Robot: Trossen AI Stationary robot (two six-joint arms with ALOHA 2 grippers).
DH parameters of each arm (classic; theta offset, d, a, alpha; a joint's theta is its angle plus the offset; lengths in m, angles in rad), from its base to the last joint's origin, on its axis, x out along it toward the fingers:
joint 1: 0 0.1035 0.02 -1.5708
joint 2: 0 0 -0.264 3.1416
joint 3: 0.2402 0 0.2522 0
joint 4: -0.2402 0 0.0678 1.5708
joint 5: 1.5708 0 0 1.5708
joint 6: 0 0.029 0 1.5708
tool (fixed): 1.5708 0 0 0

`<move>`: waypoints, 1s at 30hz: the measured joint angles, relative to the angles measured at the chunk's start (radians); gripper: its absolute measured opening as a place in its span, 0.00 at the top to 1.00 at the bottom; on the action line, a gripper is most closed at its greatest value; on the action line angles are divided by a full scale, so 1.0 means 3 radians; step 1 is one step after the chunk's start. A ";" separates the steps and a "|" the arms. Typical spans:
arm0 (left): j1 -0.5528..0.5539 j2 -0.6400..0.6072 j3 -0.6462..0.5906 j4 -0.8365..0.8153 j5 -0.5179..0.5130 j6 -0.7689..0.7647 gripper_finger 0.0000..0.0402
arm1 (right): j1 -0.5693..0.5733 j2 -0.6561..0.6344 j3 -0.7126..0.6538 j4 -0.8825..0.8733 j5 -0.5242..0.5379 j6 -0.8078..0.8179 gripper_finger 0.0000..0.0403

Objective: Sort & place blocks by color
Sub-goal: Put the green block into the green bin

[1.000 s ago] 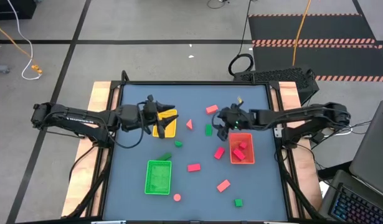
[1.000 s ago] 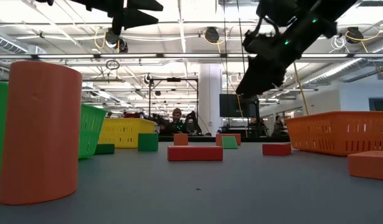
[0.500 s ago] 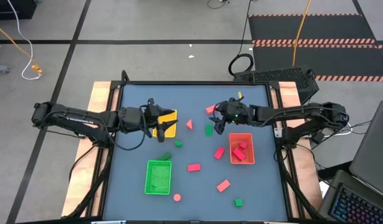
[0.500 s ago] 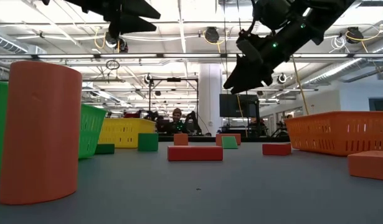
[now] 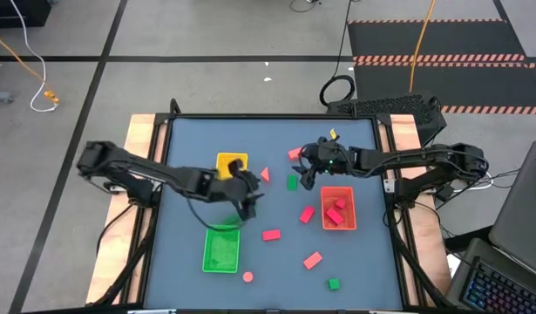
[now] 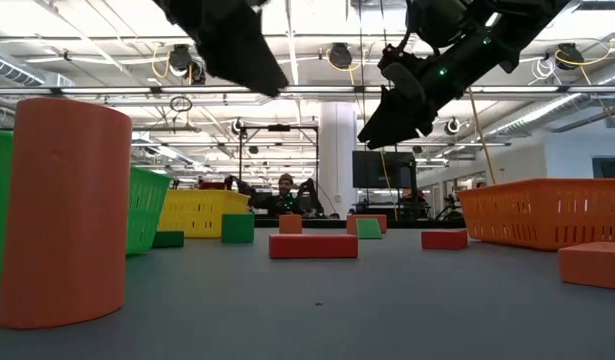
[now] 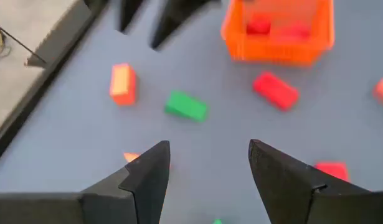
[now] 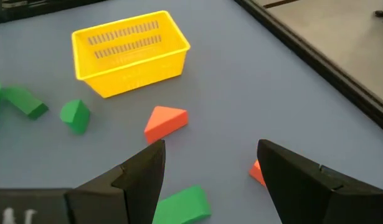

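On the table [image 5: 185, 262], three trays, two red blocks in the red tray [image 5: 338, 209]; both grippers' fingers spread, empty.

The table [image 5: 189, 262] stands on a grey floor [image 5: 206, 26] crossed by dark lines, with a black mat [image 5: 442, 35] edged in striped tape. An orange cable [image 5: 19, 54] trails there. Ceiling lamps [image 6: 339, 55], beams and a white pillar [image 6: 336, 150] fill the hall.
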 joint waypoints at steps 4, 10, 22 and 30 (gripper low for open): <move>-0.0011 0.0394 0.0348 -0.0750 0.0183 0.0029 0.45 | 0.0001 0.0000 0.0000 -0.0004 -0.0117 -0.0045 0.39; -0.0052 0.0775 0.0748 -0.1419 0.0245 0.0215 0.45 | 0.0001 -0.0001 0.0000 0.0010 -0.0116 -0.0087 0.39; 0.0054 0.1257 0.0799 -0.1534 0.0745 0.0358 0.45 | 0.0006 -0.0001 0.0000 0.0054 -0.0118 -0.0084 0.39; 0.0212 0.1339 0.0797 -0.1580 0.0733 0.0447 0.45 | 0.0007 -0.0001 0.0000 0.0050 -0.0118 -0.0082 0.39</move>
